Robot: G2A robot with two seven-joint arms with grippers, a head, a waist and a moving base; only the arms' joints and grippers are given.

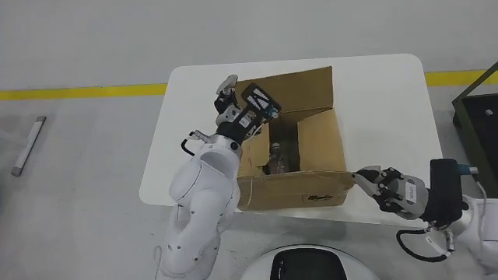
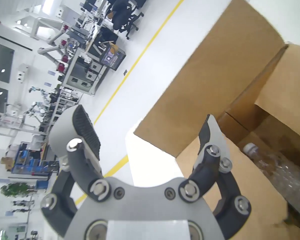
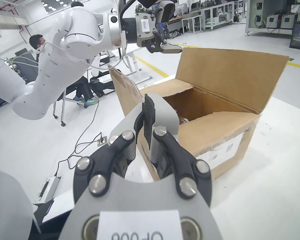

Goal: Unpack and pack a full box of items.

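Observation:
An open cardboard box [image 1: 311,136] stands on the white table [image 1: 381,85]. Its tall back flap [image 2: 215,71] is upright. A clear plastic bottle [image 2: 272,166] lies inside; it is also seen from above, bottle [image 1: 276,155]. My left gripper [image 1: 227,97] hovers at the box's left back corner, gripper [image 2: 147,128] open with nothing between its fingers [image 2: 86,128]. My right gripper [image 1: 364,179] is at the box's near right corner, gripper [image 3: 148,116] shut on the end of the near flap [image 3: 123,86]. The left gripper [image 3: 165,47] hangs above the far rim.
A dark green cart [image 1: 476,117] stands off the table's right side. The box [image 3: 215,131] fills the table's middle, with bare tabletop to its right and behind it. Yellow lines [image 1: 85,91] mark the floor beyond the table.

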